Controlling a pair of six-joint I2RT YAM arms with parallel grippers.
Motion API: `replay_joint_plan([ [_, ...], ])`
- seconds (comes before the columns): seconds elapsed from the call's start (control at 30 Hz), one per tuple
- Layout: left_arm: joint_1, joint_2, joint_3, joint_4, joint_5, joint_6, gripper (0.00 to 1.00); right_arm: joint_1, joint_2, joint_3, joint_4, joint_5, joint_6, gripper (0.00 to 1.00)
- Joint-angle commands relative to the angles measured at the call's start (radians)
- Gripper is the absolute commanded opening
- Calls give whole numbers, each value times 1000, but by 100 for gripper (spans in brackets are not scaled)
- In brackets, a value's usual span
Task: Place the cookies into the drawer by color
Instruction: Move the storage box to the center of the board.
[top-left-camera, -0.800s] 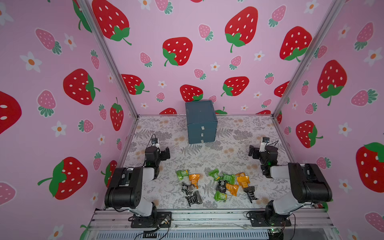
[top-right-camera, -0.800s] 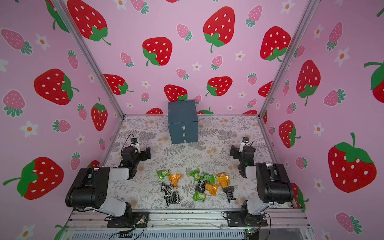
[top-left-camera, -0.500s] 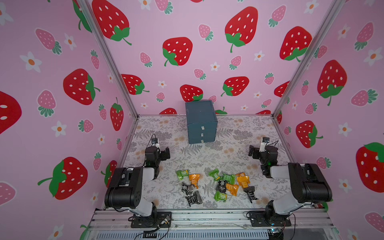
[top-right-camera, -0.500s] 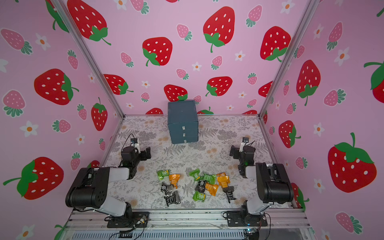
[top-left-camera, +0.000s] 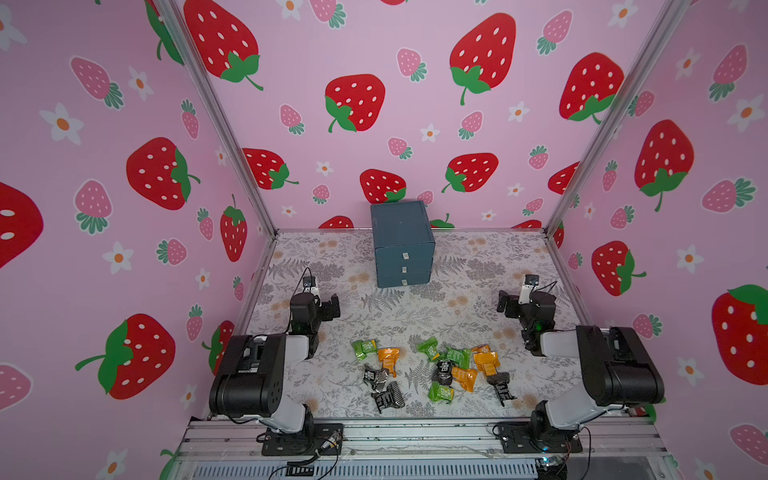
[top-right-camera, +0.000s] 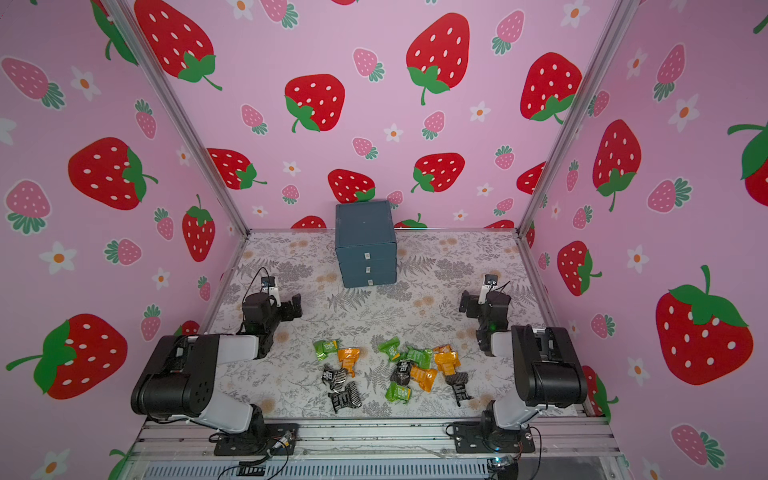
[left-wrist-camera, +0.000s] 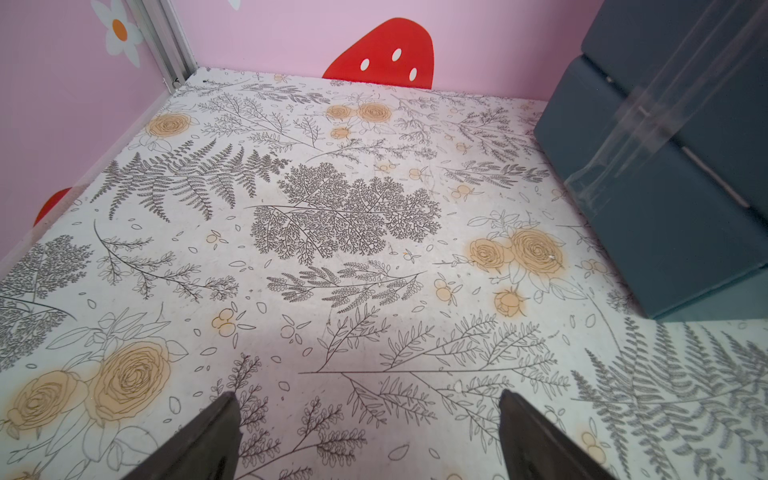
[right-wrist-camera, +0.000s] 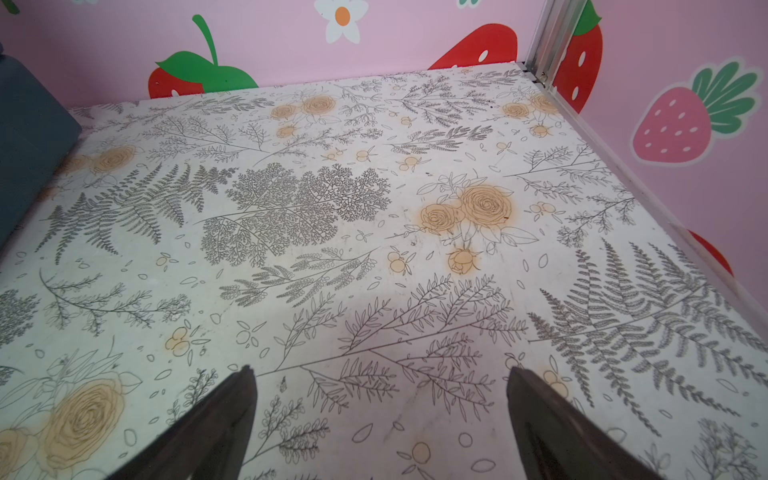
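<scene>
The cookies lie in a loose scatter near the front of the floral mat in both top views: green (top-left-camera: 365, 347), orange (top-left-camera: 388, 358) and black-patterned (top-left-camera: 388, 398) packets on the left, and a denser bunch (top-right-camera: 419, 370) to the right. The teal drawer (top-left-camera: 402, 245) stands at the back centre with all three fronts pushed in. My left gripper (top-left-camera: 330, 307) rests low at the left, open and empty, well behind the cookies. My right gripper (top-left-camera: 505, 301) mirrors it on the right, also open and empty. The wrist views show bare mat between the fingers, left gripper (left-wrist-camera: 368, 399) and right gripper (right-wrist-camera: 380, 372), and no cookies.
Pink strawberry walls with aluminium corner posts (top-left-camera: 582, 166) enclose the mat on three sides. A metal rail (top-left-camera: 415, 436) carrying both arm bases runs along the front edge. The drawer's side (left-wrist-camera: 665, 208) fills one edge of the left wrist view.
</scene>
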Motion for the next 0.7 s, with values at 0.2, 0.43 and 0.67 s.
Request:
replay_joint_plan([
  [0.2, -3, -165, 82, -192, -69, -8, 100, -6, -126, 28, -90, 18, -2, 99],
  [0.43, -13, -344, 258, -482, -31, -268, 100, -7, -372, 178, -439, -78, 132, 99],
  [0.67, -103, -314, 458, -608, 109, -428, 100, -5, -356, 372, -547, -421, 425, 99],
])
